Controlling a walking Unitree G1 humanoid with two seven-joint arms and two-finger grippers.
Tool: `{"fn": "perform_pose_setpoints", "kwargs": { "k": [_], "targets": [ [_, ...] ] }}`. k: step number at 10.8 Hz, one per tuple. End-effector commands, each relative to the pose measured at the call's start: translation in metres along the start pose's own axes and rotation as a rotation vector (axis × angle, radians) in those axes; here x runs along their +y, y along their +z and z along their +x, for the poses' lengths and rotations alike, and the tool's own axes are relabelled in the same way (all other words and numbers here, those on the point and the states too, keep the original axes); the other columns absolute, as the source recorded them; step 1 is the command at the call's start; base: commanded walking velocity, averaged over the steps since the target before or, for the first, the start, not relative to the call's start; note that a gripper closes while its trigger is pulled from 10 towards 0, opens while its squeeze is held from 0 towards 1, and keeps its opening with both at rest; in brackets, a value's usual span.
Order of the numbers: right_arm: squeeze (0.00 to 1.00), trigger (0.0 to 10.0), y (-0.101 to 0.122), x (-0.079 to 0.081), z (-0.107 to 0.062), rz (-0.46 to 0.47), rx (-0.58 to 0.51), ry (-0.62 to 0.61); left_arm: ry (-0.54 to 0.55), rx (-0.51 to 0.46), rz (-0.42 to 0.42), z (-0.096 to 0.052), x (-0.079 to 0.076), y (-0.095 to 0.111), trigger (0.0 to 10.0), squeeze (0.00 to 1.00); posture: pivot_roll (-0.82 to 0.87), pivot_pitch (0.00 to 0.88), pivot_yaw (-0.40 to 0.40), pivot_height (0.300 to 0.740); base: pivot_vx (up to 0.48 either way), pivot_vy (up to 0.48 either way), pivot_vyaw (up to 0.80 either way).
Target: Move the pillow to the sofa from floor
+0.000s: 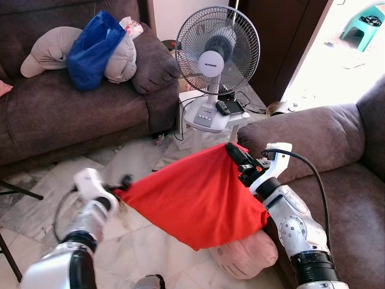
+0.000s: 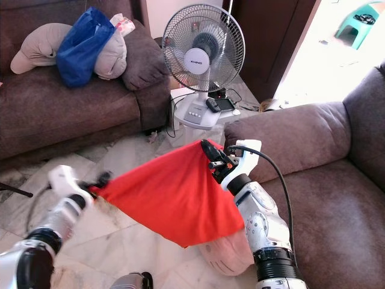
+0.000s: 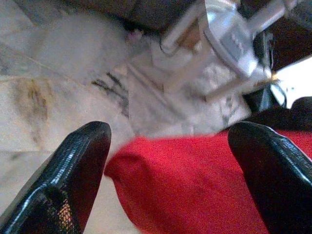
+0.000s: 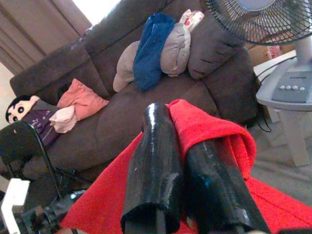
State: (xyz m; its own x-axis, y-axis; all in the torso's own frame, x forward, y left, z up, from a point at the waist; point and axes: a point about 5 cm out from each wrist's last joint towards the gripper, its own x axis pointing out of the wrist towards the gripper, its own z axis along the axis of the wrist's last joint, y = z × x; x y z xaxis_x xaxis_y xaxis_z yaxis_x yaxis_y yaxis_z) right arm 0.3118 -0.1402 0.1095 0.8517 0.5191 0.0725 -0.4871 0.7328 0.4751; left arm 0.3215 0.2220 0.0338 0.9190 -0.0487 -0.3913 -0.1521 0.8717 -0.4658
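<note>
- A living room with a pale marble floor (image 1: 144,241), veined in grey, and two dark brown sofas with a soft, suede-like cover.
- A white fan (image 1: 216,54) with a round wire cage stands on a small white table (image 1: 201,117) between the sofas.
- On the sofa (image 1: 72,114) to the left of the fan lie a grey pillow (image 1: 51,51) and a blue bag (image 1: 93,48); what is in the bag cannot be told.
- In front of the fan a red cloth (image 1: 192,198), limp and soft, hangs stretched between both claws, above the floor.
- The right claw (image 4: 187,161) is clamped together on its upper corner, beside the arm of the near sofa (image 1: 301,135).
- The left claw (image 3: 168,146) has its fingers apart, with the cloth's other corner between them.
- A pale pink pillow (image 1: 246,256), plump and rounded, lies on the floor under the red cloth.
</note>
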Motion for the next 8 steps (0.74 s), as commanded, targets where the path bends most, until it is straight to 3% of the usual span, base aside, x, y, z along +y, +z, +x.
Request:
{"fn": "perform_pose_setpoints", "kwargs": {
  "k": [1, 3, 4, 8],
  "targets": [
    [0.00, 10.0, 0.0204, 0.0020, 0.0000, -0.036, -0.078, 0.018, 0.009, 0.036, 0.008, -0.0008, 0.0008, -0.0076, 10.0, 0.00, 0.01, 0.070, -0.064, 0.740, 0.000, 0.000, 0.00],
    [0.00, 10.0, 0.0210, 0.0025, -0.0002, -0.036, -0.073, 0.018, 0.029, 0.067, 0.037, -0.0011, 0.0012, -0.0127, 10.0, 0.00, 0.01, 0.068, -0.063, 0.740, 0.000, 0.000, 0.00],
    [0.00, 10.0, 0.0215, 0.0030, -0.0012, -0.035, -0.070, 0.017, 0.044, 0.056, 0.036, -0.0013, 0.0026, -0.0116, 0.0, 0.00, 0.01, 0.066, -0.063, 0.740, 0.000, 0.000, 0.00],
    [0.00, 10.0, 0.0212, 0.0020, -0.0008, -0.038, -0.068, 0.007, 0.064, 0.051, 0.045, -0.0025, 0.0057, -0.0120, 0.0, 0.00, 0.01, 0.062, -0.063, 0.740, 0.000, 0.000, 0.00]
  ]
}}
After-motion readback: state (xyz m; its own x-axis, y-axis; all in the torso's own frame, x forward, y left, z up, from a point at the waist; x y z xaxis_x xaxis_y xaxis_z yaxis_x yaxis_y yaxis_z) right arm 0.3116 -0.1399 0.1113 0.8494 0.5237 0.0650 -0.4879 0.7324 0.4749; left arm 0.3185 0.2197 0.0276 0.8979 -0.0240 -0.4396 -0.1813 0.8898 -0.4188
